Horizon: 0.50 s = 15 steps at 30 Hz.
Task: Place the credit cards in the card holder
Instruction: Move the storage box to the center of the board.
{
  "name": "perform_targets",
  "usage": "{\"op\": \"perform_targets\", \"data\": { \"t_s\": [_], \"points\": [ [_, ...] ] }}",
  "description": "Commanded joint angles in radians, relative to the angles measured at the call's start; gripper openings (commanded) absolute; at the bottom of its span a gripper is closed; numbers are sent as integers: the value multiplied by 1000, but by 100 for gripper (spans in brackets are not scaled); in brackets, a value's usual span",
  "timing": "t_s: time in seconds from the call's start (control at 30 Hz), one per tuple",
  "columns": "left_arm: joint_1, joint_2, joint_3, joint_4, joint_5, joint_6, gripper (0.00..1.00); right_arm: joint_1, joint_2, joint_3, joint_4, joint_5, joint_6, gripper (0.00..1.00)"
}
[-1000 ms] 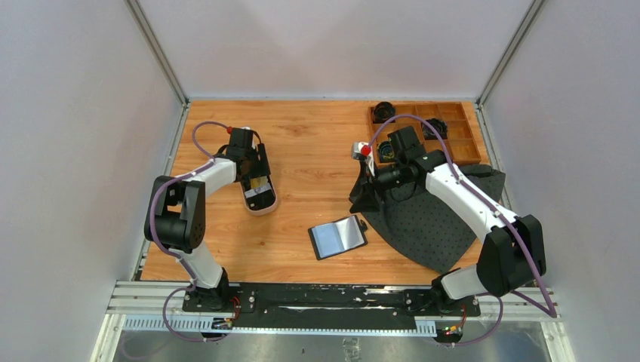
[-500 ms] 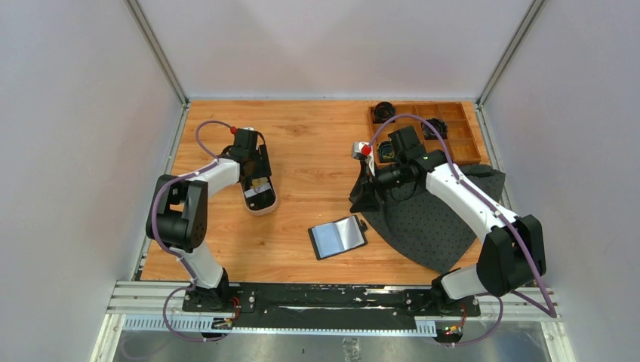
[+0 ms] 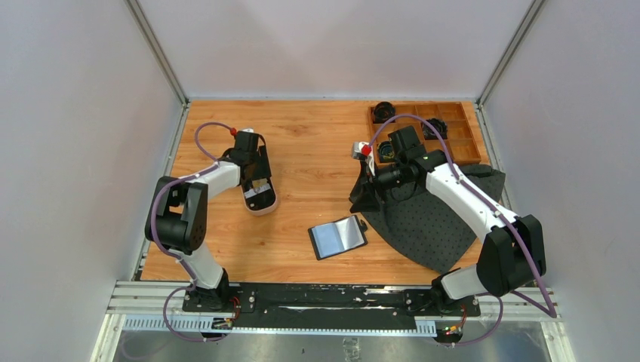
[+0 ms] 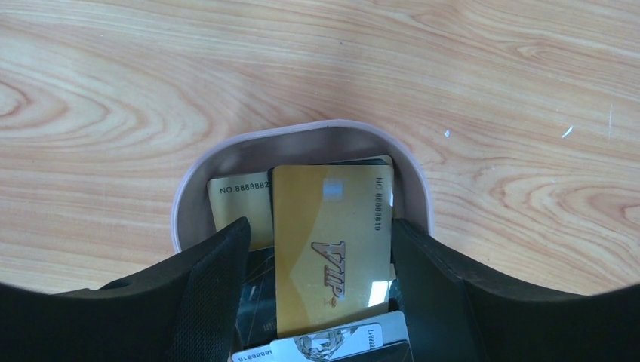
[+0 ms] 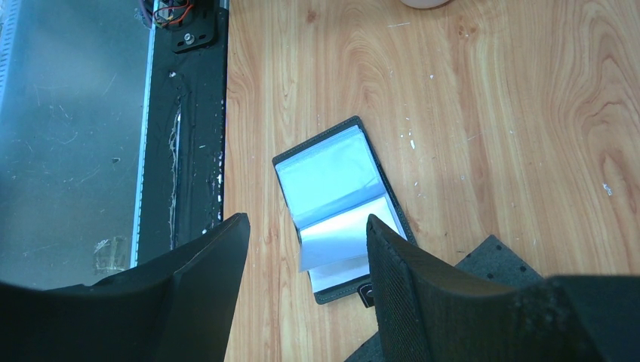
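Left hand (image 4: 318, 230) straddles half-hidden credit cards (image 4: 332, 256).

Left arm (image 3: 215, 175), right arm (image 3: 460, 192): white link shells, black joints, purple cable (image 3: 411, 116) looped alongside. Fingers (image 4: 215, 294) matte black, broad, wedge-shaped. Red cap (image 3: 234, 130) behind fingers, each wrist.

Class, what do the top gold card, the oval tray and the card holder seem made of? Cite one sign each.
Gold card: likely glossy plastic, glare patches. Oval tray: smooth matte plastic or ceramic, unclear which. Card holder: black leather-like cover, matte rim; shiny clear sleeves.
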Motion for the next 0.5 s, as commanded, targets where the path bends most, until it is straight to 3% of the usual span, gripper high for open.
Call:
{"op": "perform_targets", "data": {
  "t_s": [0.0, 0.3, 0.47],
  "points": [
    [-6, 26, -68, -87, 1, -26, 66, -15, -1, -10, -26, -26, -19, 62],
    [-11, -27, -96, -98, -71, -54, 65, -15, -1, -10, -27, -26, -20, 62],
    [-11, -45, -98, -86, -79, -65, 57, -15, -1, -10, -27, -28, -21, 62]
  ]
}}
